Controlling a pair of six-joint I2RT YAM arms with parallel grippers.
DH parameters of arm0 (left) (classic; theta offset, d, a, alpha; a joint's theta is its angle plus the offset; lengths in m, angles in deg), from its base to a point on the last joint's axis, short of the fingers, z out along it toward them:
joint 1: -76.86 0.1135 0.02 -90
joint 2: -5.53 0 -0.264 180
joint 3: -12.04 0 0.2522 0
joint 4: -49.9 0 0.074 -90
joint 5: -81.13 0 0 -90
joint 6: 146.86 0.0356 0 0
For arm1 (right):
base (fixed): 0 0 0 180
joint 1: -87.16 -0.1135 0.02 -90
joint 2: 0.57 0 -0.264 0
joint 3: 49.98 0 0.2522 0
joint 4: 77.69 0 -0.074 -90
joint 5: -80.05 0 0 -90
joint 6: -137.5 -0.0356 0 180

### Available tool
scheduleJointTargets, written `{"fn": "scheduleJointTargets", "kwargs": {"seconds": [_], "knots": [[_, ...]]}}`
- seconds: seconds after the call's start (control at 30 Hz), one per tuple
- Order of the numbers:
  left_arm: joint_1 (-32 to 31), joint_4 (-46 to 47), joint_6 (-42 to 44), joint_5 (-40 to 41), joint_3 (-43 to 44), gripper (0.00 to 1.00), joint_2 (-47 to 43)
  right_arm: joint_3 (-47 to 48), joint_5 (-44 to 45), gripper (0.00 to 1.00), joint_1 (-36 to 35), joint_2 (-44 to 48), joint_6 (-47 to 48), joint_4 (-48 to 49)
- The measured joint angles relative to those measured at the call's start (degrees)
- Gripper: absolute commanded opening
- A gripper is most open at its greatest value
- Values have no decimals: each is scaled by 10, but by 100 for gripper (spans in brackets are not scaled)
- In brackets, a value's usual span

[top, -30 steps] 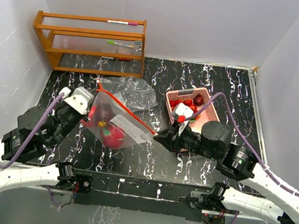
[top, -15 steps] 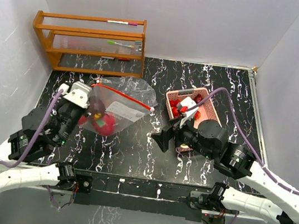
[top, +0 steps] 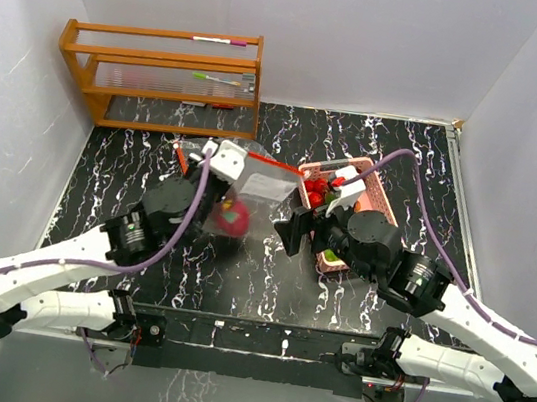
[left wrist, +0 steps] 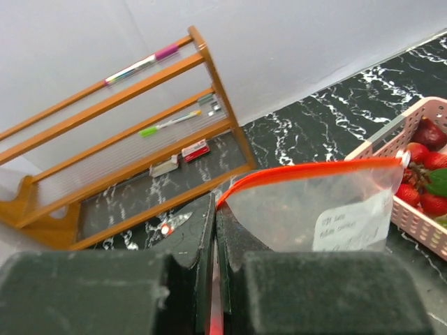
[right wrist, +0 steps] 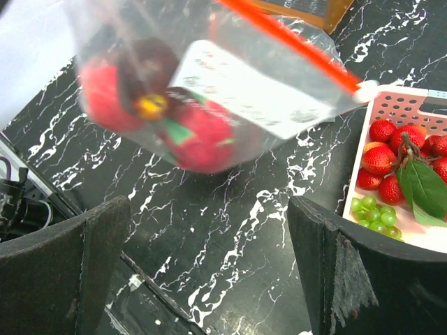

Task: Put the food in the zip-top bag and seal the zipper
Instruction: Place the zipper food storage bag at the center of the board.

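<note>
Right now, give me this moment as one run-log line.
left gripper: shut on zip-top bag zipper edge | right gripper: open, empty | red fruit: inside bag | basket: strawberries, grapes inside

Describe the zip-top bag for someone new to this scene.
Start at the wooden rack, back left of the table. Just in front, the left gripper pinches the bag. Unlike the rigid pink basket beside it, it is clear, with an orange-red zipper and white label.

The left gripper (top: 216, 161) pinches the bag (top: 261, 195) by its red zipper (top: 276, 165), red fruit (top: 234, 218) sagging just beside it, while the right gripper (top: 294, 233) sits close beside the bag, basket (top: 379, 192) right behind it.
</note>
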Motion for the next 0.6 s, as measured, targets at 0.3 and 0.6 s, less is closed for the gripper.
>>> {"fn": "scheduleJointTargets", "kwargs": {"seconds": [0.3, 0.6], "knots": [[310, -15, -154, -206, 45, 0, 104, 0, -13, 98, 0, -9, -7, 20], [445, -50, -215, -259, 41, 8, 75, -7, -28, 98, 0, -12, -13, 31]]}}
